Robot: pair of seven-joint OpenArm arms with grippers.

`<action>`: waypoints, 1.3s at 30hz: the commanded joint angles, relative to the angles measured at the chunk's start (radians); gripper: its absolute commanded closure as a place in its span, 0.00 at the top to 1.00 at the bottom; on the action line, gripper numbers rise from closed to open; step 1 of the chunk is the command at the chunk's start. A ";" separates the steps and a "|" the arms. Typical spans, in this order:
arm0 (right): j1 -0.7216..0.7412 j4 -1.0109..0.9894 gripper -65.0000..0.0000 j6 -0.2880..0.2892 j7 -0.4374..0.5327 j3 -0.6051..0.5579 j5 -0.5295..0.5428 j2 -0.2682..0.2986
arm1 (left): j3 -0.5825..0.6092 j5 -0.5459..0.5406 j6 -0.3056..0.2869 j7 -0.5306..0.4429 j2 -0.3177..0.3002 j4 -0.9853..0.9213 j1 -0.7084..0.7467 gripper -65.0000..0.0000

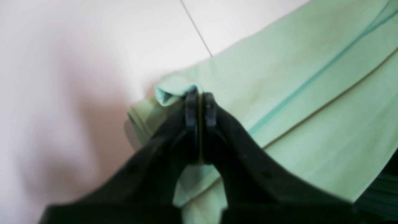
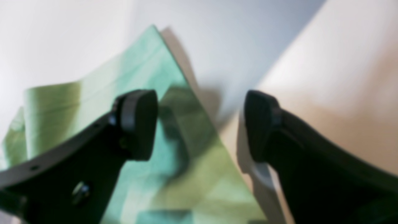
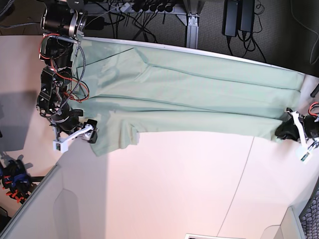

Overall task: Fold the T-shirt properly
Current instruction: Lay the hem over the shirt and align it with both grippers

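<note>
The pale mint-green T-shirt (image 3: 189,94) lies stretched in a long band across the far half of the table, partly folded lengthwise. In the base view my left gripper (image 3: 285,130) is at the shirt's right end. The left wrist view shows that gripper (image 1: 200,96) shut on a small bunched fold of the shirt's (image 1: 311,93) edge. My right gripper (image 3: 92,133) is at the shirt's left end, near its lower corner. In the right wrist view it (image 2: 200,124) stands wide open. One of its fingers (image 2: 140,124) hovers over the shirt's corner (image 2: 174,174), the other over bare table.
The white table (image 3: 174,189) has a thin seam line (image 3: 244,174) running through its right part. Cables, power strips and table legs (image 3: 189,20) lie beyond the far edge. A grey panel (image 3: 35,209) borders the near left corner.
</note>
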 commanded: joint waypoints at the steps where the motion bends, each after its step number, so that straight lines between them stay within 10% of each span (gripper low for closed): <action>1: 0.023 0.010 0.67 0.004 -0.003 -0.006 0.004 0.005 | -0.011 -0.016 -0.010 -0.018 -0.022 0.013 -0.022 0.00; 8: 0.022 0.014 0.65 0.005 -0.003 -0.010 0.005 -0.049 | -0.011 -0.019 -0.010 -0.018 -0.023 0.014 -0.022 0.00; 14: 0.021 0.017 0.00 0.004 0.049 -0.010 0.005 -0.066 | -0.011 -0.018 -0.010 -0.018 -0.023 0.013 -0.022 0.00; 39: -0.455 0.887 0.00 0.008 -0.185 0.055 0.100 0.042 | -0.013 -0.368 -0.010 0.179 -0.164 0.026 -0.012 0.00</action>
